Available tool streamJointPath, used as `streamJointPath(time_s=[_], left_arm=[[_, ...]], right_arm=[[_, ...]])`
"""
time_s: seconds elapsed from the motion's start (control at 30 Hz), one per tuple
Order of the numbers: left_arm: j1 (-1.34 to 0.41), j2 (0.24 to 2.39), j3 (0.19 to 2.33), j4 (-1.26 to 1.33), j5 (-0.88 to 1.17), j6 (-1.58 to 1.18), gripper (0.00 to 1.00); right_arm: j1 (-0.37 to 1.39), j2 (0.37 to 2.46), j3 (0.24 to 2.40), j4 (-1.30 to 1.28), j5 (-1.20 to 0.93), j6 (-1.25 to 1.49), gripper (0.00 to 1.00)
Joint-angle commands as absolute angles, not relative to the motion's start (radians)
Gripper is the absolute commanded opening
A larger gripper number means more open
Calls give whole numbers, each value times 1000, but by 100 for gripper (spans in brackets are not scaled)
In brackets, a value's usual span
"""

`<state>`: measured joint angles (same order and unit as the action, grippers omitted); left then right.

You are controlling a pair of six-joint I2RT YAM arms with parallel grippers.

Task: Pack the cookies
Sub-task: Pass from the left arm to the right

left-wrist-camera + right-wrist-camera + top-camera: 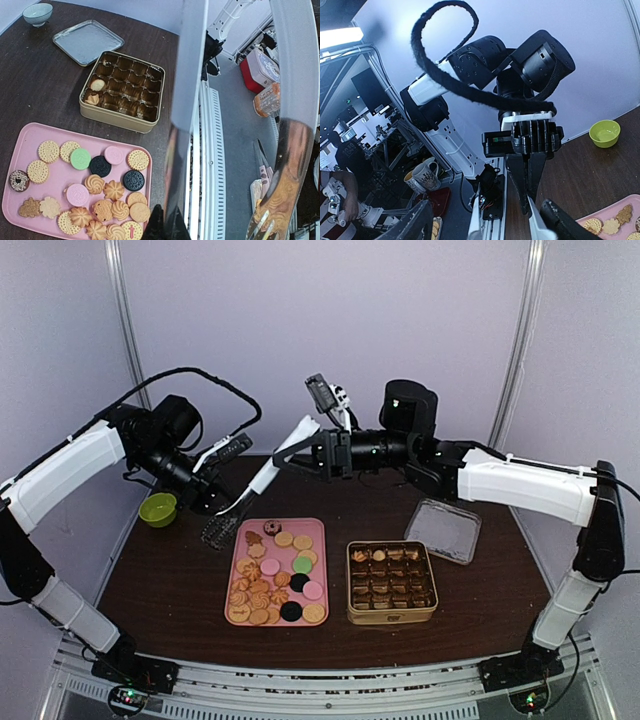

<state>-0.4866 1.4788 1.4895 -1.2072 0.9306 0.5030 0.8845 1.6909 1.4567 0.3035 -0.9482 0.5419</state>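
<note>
Left gripper [222, 502] fingers pressed together, pinching tongs [270, 468]; right gripper [298, 456] fingers spread, tongs' upper end between them; cookies [275, 575] below left fingers

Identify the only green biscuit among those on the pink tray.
The flat green disc biscuit, beside a black sandwich biscuit on the pink rectangular tray; every other biscuit is tan, pink, black or chocolate-iced.

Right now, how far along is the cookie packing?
Barely started. Done: the lid is off the tin, and two cookies sit in its corner compartments. In hand: the left gripper is shut on the tongs, with the right gripper open near their handle end. Left: the other compartments look empty, and most cookies lie on the pink tray.
</note>
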Motion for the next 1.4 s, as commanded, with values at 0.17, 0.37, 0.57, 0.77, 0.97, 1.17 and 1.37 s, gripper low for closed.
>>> streamJointPath(time_s=[0.17, 0.37, 0.57, 0.77, 0.97, 1.17, 1.37], left_arm=[[-491, 1465, 1491, -1220, 953, 513, 0], [-491, 1488, 1518, -1257, 949, 541, 0], [-492, 1496, 1529, -1264, 926, 544, 0], [-490, 1483, 1534, -1247, 851, 514, 20], [-487, 1447, 1494, -1207, 782, 500, 47], [-477, 1440, 1485, -1177, 756, 480, 51], [-472, 1437, 1483, -1087, 751, 398, 50]], right_arm=[[906, 1751, 1527, 240, -956, 496, 64], [918, 1735, 1514, 248, -919, 494, 57], [917, 1692, 1491, 183, -887, 444, 52], [918, 1627, 1412, 200, -765, 410, 47], [917, 1586, 1357, 234, -685, 396, 44], [919, 1577, 1357, 212, -658, 381, 41], [933, 1588, 1365, 156, -618, 342, 39]])
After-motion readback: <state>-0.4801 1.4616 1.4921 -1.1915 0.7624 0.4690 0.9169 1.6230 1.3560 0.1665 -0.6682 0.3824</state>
